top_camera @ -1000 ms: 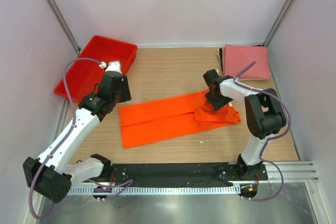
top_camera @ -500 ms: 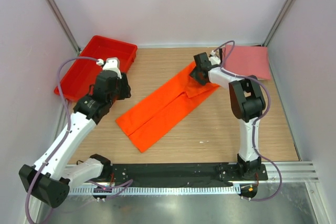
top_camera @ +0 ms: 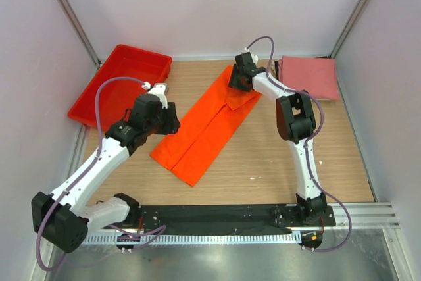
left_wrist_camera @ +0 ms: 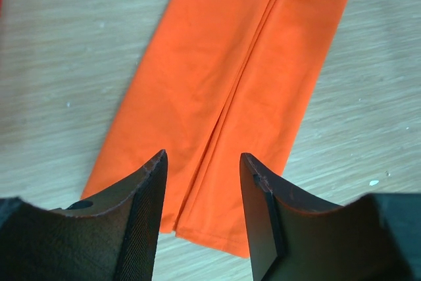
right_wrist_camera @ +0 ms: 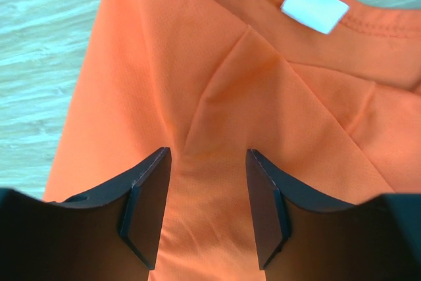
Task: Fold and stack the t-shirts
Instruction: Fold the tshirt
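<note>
Orange t-shirt (top_camera: 204, 126) lay folded lengthwise from seven to one o'clock, left gripper (left_wrist_camera: 202, 162) hovering half-open and empty over it, right gripper (right_wrist_camera: 207, 156) half-open at its collar, clamping nothing.

- Between your left fingers (left_wrist_camera: 135, 218) and beyond them, the orange t-shirt (left_wrist_camera: 223, 97) is smooth matt cloth, softly creased.
- To either side of those fingers, the table (left_wrist_camera: 59, 64) shows pale, matt wood grain.
- The fingers themselves look like dark matt plastic, one inner face finely textured.
- Ahead of your right fingers (right_wrist_camera: 146, 208), the neck label (right_wrist_camera: 314, 7) is plain, smooth white.
</note>
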`<state>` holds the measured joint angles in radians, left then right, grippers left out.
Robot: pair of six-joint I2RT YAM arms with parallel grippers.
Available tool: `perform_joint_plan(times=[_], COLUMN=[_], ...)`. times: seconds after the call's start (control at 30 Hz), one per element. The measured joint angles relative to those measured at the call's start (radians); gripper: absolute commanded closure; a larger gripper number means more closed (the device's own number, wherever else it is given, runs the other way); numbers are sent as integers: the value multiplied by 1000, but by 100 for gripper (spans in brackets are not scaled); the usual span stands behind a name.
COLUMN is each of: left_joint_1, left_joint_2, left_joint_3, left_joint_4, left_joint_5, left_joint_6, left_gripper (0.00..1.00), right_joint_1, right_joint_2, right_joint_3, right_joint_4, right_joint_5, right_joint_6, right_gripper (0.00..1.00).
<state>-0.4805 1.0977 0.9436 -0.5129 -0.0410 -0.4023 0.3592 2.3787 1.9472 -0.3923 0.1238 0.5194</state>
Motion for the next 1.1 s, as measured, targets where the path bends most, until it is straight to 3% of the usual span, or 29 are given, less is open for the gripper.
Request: perform_joint_plan(times=[0.17,0.3,0.57,0.77,0.87,1.1], left_joint_1=[45,200,418,512,514,514], left_joint_2=[58,74,127,116,85,190], left_joint_3=[87,91,90,39,-6,1], left_joint_4=[10,56,119,166,172,166], left_joint_5=[22,112,294,357,365,482], left_joint_6=[34,2,-43,-85,-101,-106], left_gripper=[49,48,48,44,44,45], right_joint_1=[10,40,315,592,668,777], right_joint_2=[-104,-263,-543,-578,-578,-578], right_joint_3=[-101,-223,-477,-705,-739,-756], right_joint_4=[-46,-105,-199,-240,-277,-264], right_joint_5=[35,76,129,137,144,144], right_joint_6=[32,122,445,667,743,882], right_gripper=[44,47,51,52,52,52])
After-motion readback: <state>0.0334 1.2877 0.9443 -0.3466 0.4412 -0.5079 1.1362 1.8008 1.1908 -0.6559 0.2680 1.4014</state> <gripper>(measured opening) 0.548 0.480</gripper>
